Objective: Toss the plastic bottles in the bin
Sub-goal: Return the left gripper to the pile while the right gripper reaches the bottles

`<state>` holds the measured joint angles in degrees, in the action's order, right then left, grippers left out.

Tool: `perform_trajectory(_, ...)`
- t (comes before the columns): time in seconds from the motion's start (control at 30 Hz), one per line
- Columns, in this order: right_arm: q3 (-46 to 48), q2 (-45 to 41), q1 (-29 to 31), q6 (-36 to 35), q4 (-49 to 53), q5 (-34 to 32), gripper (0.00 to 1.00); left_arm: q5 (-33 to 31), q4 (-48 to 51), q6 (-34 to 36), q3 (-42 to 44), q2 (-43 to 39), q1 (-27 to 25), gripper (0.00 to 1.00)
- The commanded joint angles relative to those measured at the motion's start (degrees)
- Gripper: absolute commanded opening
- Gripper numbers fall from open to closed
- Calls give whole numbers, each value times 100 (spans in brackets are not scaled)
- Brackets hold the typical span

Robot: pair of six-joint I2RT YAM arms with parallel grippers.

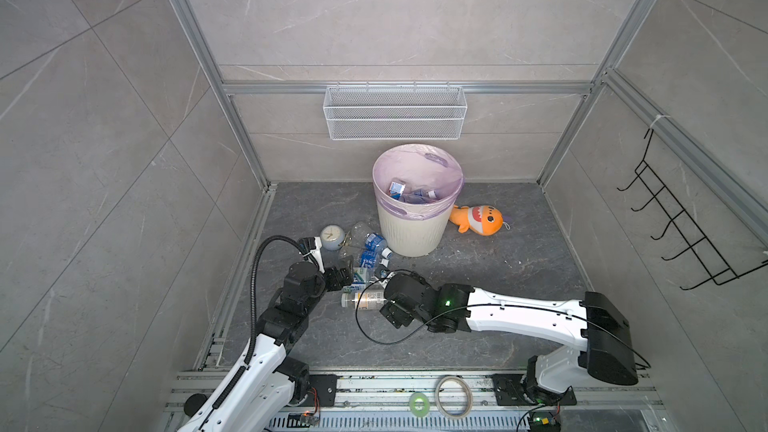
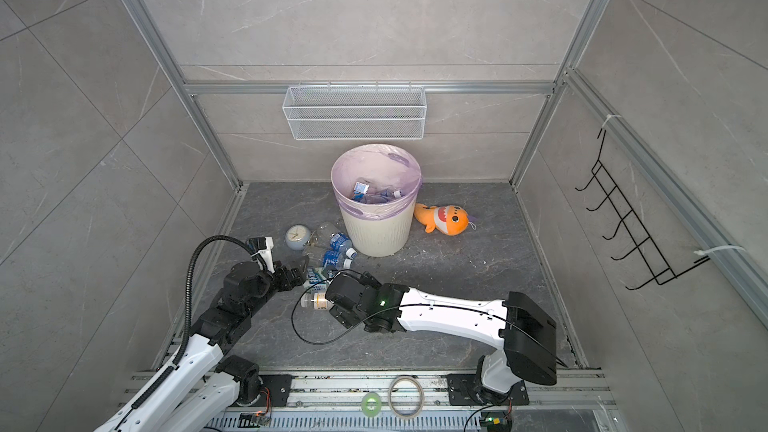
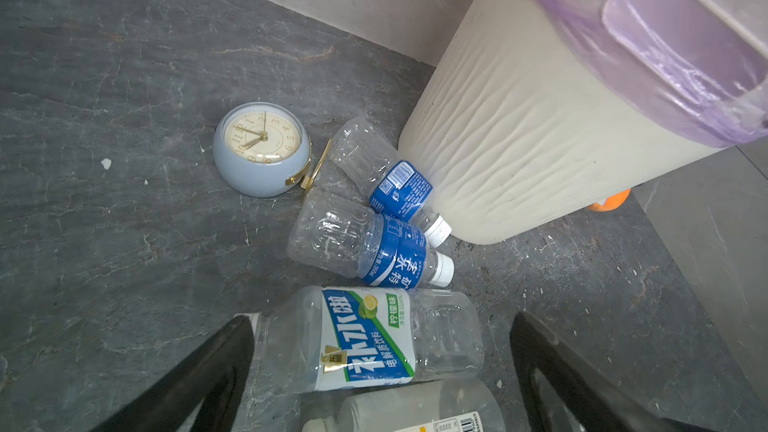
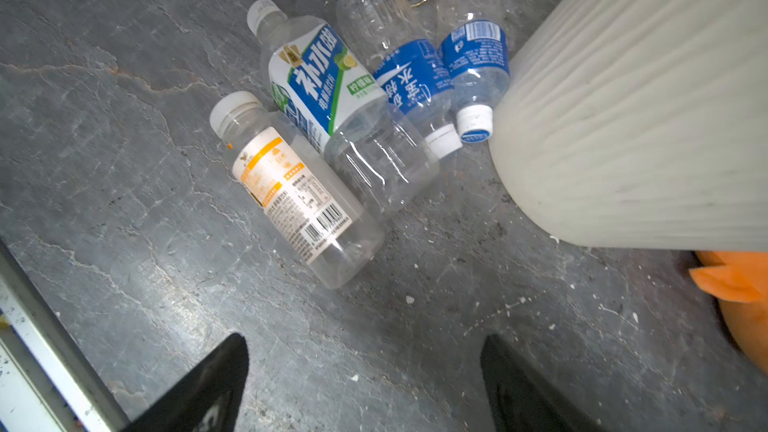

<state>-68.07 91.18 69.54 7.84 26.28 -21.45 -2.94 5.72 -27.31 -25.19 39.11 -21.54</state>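
Note:
The cream ribbed bin (image 1: 409, 234) with its lilac liner stands at the back of the floor and holds several plastic bottles (image 1: 409, 195). More bottles lie in a row at its left foot: two with blue labels (image 3: 399, 189) (image 3: 374, 251), one with a green, blue and white label (image 3: 365, 338), and one with an orange and white label (image 4: 291, 184). My left gripper (image 3: 382, 326) is open, its fingers well above the green-labelled bottle and not touching it. My right gripper (image 4: 365, 342) is open over bare floor, short of the orange-labelled bottle.
A pale-blue clock (image 1: 332, 236) lies beside the bottles, on the side away from the bin. An orange plush shark (image 1: 478, 220) lies right of the bin. A white mesh basket (image 1: 395, 112) hangs on the back wall, a black wire rack (image 1: 681, 222) on the right wall.

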Motion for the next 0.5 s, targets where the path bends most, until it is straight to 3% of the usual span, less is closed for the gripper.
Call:
perform_trajectory(0.0, -360, 303, 42, -306, 39, 170, 88, -93, -106, -161, 203, -282, 52, 98)
perform_trajectory(0.47, -1191, 1467, 28, -711, 48, 613, 89, -800, 269, -34, 937, -1183, 112, 97)
